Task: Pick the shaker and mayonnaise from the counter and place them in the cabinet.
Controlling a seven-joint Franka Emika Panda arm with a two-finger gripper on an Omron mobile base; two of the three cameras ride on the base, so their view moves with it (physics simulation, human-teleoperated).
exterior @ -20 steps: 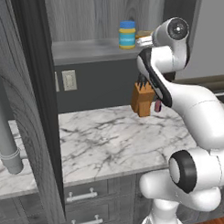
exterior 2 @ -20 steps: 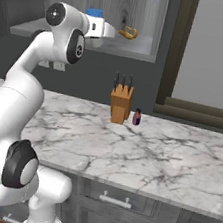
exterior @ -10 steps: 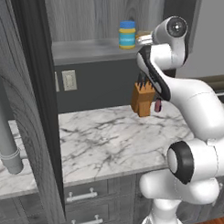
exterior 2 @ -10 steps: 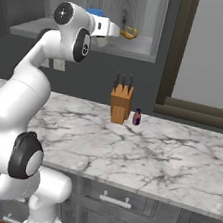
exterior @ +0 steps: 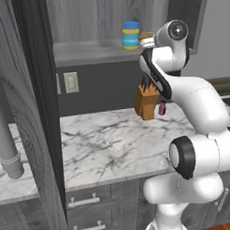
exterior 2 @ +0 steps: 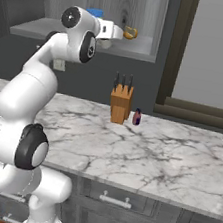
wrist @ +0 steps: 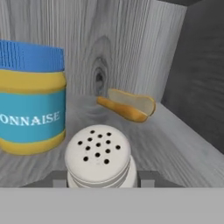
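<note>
Standing inside cabinet (wrist: 131, 48): mayonnaise (wrist: 30, 98); still in the gripper: shaker (wrist: 98, 156)

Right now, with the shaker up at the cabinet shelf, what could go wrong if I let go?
1. The shaker is held close beside the mayonnaise on the shelf; drifting sideways could nudge the jar.
2. The hand view doesn't settle whether the shaker's base rests on the cabinet shelf; releasing early may tip it.
3. A hot dog lies just behind; pushing deeper could hit it.
</note>
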